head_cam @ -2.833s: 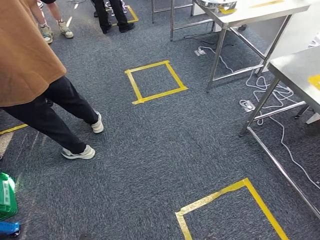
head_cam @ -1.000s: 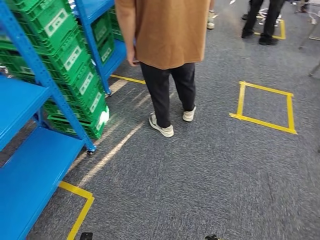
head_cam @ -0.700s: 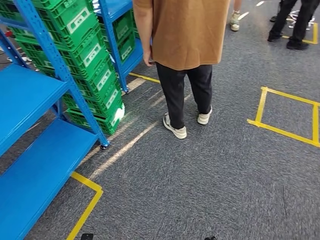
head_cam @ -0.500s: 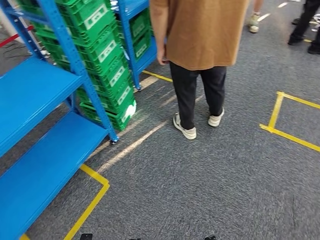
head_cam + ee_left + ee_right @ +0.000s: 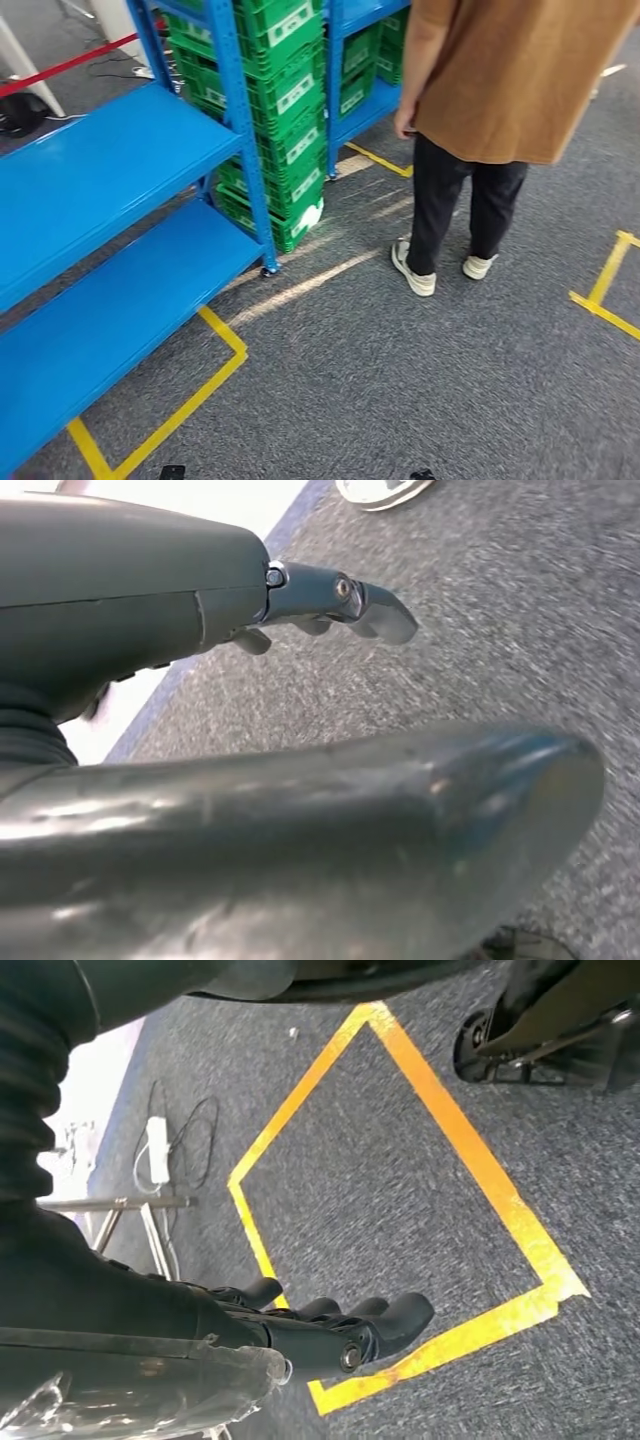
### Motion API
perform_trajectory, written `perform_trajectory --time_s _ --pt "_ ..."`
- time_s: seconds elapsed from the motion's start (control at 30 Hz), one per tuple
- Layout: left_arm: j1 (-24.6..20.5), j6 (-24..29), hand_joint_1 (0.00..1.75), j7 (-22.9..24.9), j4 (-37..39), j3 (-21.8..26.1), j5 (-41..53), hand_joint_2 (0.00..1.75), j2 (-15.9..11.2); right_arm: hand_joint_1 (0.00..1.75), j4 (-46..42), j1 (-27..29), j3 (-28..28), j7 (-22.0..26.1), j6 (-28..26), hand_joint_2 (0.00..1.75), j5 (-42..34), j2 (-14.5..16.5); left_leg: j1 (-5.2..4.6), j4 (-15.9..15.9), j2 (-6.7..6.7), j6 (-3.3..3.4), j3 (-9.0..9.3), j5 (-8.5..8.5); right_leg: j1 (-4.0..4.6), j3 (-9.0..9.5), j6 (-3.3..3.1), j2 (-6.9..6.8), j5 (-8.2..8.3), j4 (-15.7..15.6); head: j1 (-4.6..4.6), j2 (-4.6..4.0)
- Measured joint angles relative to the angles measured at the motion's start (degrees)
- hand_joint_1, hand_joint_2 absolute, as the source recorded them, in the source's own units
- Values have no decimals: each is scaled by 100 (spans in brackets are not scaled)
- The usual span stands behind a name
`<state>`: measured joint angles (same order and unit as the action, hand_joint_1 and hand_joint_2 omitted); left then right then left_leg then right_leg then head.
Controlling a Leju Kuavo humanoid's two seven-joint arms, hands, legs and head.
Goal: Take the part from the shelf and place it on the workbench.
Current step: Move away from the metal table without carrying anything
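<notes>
A blue shelf rack (image 5: 113, 170) stands at the left of the head view, its two visible boards bare. No part can be made out on it. My left hand (image 5: 317, 710) hangs over grey carpet in the left wrist view, fingers (image 5: 340, 595) stretched out and holding nothing. My right hand (image 5: 317, 1330) hangs the same way in the right wrist view, dark fingers (image 5: 377, 1320) straight and apart from the thumb, with nothing in them.
Stacked green crates (image 5: 283, 110) fill the rack bay behind the blue post (image 5: 245, 140). A person in a brown top and black trousers (image 5: 468, 130) stands at the right, close to the rack. Yellow tape squares (image 5: 189, 390) mark the grey carpet; another tape square (image 5: 423, 1190) lies under my right hand.
The camera has swung left: the steel tables left the picture, and the blue rack, green crates and the person slid rightward into view. My hands hang unchanged.
</notes>
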<state>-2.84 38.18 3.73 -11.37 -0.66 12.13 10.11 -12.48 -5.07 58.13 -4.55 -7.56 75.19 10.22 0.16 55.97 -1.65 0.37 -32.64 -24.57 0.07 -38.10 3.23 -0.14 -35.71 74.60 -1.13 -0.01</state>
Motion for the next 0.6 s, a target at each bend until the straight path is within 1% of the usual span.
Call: perform_trajectory --time_s 0.03,0.07,0.1,0.13,0.17,0.2,0.23,0.27,0.3,0.33,0.37,0.4,0.43,0.47,0.5,0.53,0.57,0.6 --pt "7 -1 0 -4 0 1 3 0 0 0 0 8 1 -2 -1 175 1 -1 5 3 -84 -7 4 2 -9 5 5 9 102 -47 -1 1" --pt "12 -1 0 -9 0 2 11 0 2 0 0 12 0 -3 -1 175 4 -1 17 9 -170 -22 9 4 -24 120 12 42 301 -320 -2 1" --pt "14 -1 0 -14 0 2 22 0 4 0 1 14 -1 -5 0 175 7 -1 29 19 -253 -48 11 3 -52 302 29 142 528 -727 -4 0" --pt "9 0 0 -18 0 2 32 0 3 0 4 14 -1 -6 3 175 9 4 32 42 -331 -83 -1 -1 -87 481 46 313 681 -1123 -14 0" --pt "2 2 0 -19 0 2 40 0 2 0 7 14 -2 -5 5 175 10 10 35 62 -402 -124 -24 2 -116 613 36 462 767 -1403 -21 0" --pt "0 4 0 -19 0 2 44 0 -1 0 10 11 -3 -3 8 175 9 17 35 73 -466 -168 -54 14 -131 674 12 570 784 -1539 -28 -1" --pt "5 5 0 -19 0 2 44 0 -3 0 13 7 -3 -2 10 175 7 23 40 73 -528 -211 -84 35 -127 685 -33 597 763 -1562 -33 0" --pt "17 7 0 -19 1 3 44 0 -4 0 13 4 -4 1 10 175 5 25 52 60 -589 -248 -107 58 -119 683 -89 532 776 -1554 -30 0" --pt "31 9 0 -19 1 4 44 0 -3 0 13 2 -4 2 7 175 5 27 55 66 -559 -279 -125 56 -113 682 -130 461 787 -1557 -30 -1" --pt "37 11 0 -19 2 5 43 0 -2 0 13 4 -4 5 3 175 5 30 48 142 -445 -302 -169 1 -110 686 -170 388 797 -1564 -11 -1" --pt "32 13 0 -19 2 6 42 0 -1 0 13 8 -4 8 -1 175 6 32 37 334 -288 -319 -264 -121 -108 687 -207 302 804 -1574 12 -1" --pt "20 15 0 -21 2 7 42 0 1 0 13 14 -4 10 -5 175 7 33 25 652 -102 -331 -415 -301 -95 686 -238 210 803 -1578 34 -1" --pt "7 17 0 -24 2 9 41 0 1 0 13 22 -4 10 -7 175 9 32 20 1057 12 -340 -611 -501 -80 682 -260 115 799 -1579 56 -1" --pt "0 20 0 -28 2 12 39 0 1 0 12 30 -4 7 -8 175 11 30 21 1437 58 -344 -792 -655 -65 678 -273 16 794 -1579 60 -2" --pt "2 23 0 -31 2 17 34 0 1 0 11 34 -4 3 -9 175 14 27 22 1685 76 -342 -905 -720 -53 677 -281 -74 789 -1579 60 -1" --pt "10 28 0 -33 2 22 28 0 0 0 9 31 -4 -2 -11 175 16 25 21 1725 84 -333 -911 -672 -44 680 -285 -155 786 -1579 60 -1" --pt "18 32 0 -34 2 26 21 0 -1 0 8 25 -4 -6 -13 175 17 23 18 1536 102 -317 -799 -526 -36 687 -286 -227 781 -1579 60 0" --pt "22 37 0 -36 2 30 16 0 -1 0 7 16 -5 -8 -15 175 17 22 7 1177 179 -290 -593 -331 -29 701 -281 -293 774 -1579 61 0"
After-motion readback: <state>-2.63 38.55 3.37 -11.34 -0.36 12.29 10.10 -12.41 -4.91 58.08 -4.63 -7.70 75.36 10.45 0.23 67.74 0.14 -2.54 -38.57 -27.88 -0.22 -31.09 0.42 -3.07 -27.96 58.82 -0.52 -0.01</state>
